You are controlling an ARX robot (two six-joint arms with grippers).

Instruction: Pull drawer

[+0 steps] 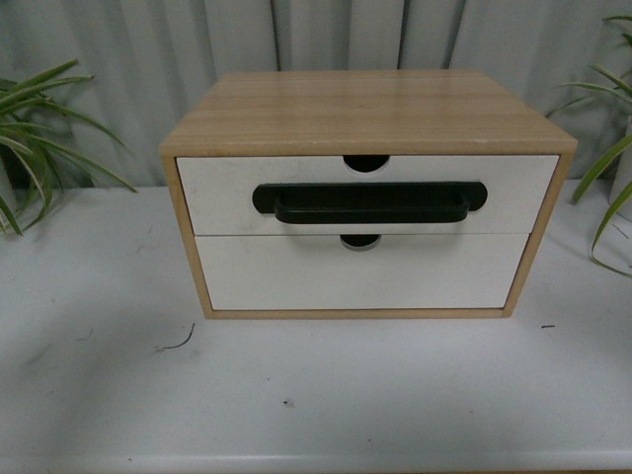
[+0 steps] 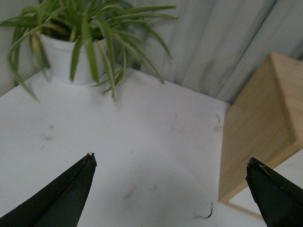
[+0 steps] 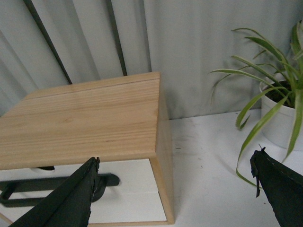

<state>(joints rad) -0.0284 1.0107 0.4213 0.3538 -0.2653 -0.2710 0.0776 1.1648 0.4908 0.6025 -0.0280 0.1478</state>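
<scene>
The drawer (image 1: pixel 227 193) sits shut, uppermost in the box (image 1: pixel 365 109) on the counter (image 1: pixel 296 395). The left tool (image 2: pixel 170 160) and right tool (image 3: pixel 177 157) gape wide, empty. Tugging the handle (image 1: pixel 369 202) one-handed could drag the unbraced box forward instead.

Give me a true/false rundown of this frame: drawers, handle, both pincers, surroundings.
1. The drawer with the black bar handle is the upper one. True.
2. That drawer is pulled halfway out. False: its front sits flush in the cabinet, shut.
3. The left pincer is open and holds nothing. True.
4. The right pincer is clamped on the handle. False: it is open and grips nothing.
5. The lower drawer has a bar handle too. False: it is plain white with only a notch.
6. The left plant and right plant flank the cabinet. True.
</scene>
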